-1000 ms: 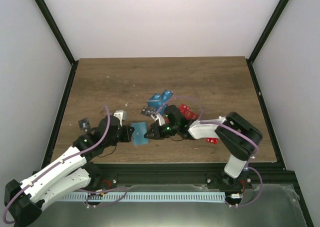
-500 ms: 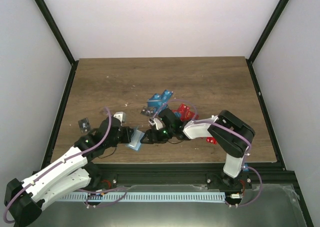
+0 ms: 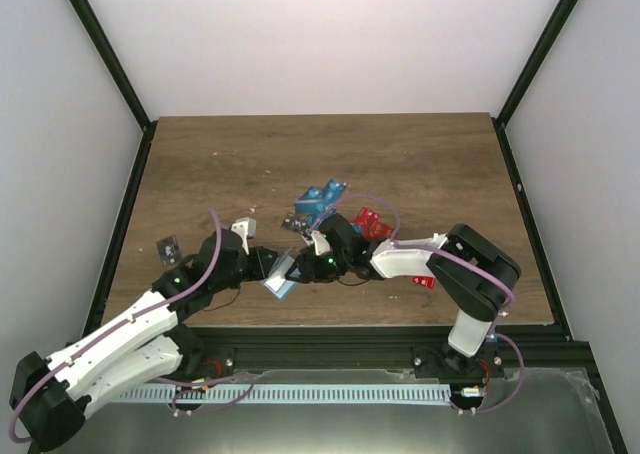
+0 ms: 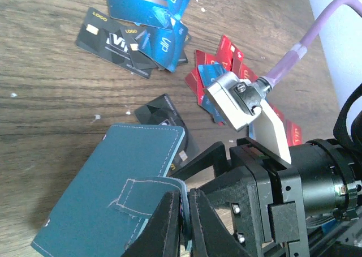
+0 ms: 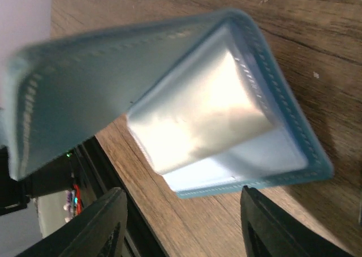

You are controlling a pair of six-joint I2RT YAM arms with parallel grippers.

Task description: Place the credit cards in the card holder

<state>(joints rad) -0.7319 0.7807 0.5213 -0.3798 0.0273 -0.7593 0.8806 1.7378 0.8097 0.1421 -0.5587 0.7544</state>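
The teal card holder (image 4: 107, 206) hangs in the air near the table's front edge, its cover lifted. My left gripper (image 4: 185, 211) is shut on the holder's stitched flap. In the right wrist view the card holder (image 5: 198, 115) gapes open and shows clear inner pockets. My right gripper (image 5: 184, 228) stands open just in front of it, with nothing between its fingers. From above, the right gripper (image 3: 300, 269) faces the left gripper (image 3: 262, 264) across the card holder (image 3: 280, 282). Credit cards lie loose behind: blue ones (image 4: 153, 19), black ones (image 4: 107, 39) and red ones (image 4: 220, 64).
One black card (image 4: 164, 112) lies partly under the holder's far corner. A lone black card (image 3: 168, 246) sits at the left, and a red card (image 3: 425, 281) by the right arm. The table's front edge (image 3: 330, 319) runs right below both grippers.
My right gripper has gone from shut to open. The holder, flat a second ago, now hangs tipped open, and my left gripper has shifted slightly right with it.
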